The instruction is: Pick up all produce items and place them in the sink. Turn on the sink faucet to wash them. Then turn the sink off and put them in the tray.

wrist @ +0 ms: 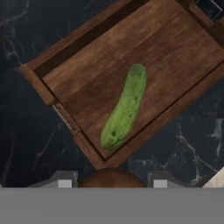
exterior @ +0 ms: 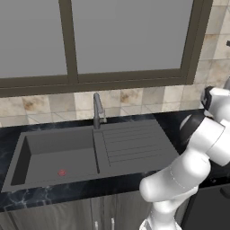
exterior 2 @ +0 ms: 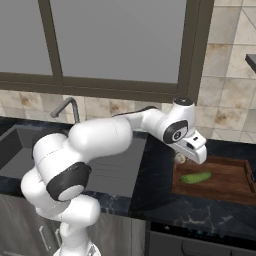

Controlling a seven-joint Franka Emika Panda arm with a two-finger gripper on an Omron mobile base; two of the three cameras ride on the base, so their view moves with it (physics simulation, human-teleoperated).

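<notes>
On the dark worktop [exterior 2: 150, 200], the tan item [wrist: 111, 177] is being gripped in the tool [wrist: 112, 181] above the tray [wrist: 65, 74] edge, beside the cucumber [wrist: 124, 107]; release should be made well over the slats.

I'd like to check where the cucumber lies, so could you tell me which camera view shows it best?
The hand view: the cucumber lies whole and large on the tray. The right base view shows it small and far off, beside the arm's hand.
</notes>
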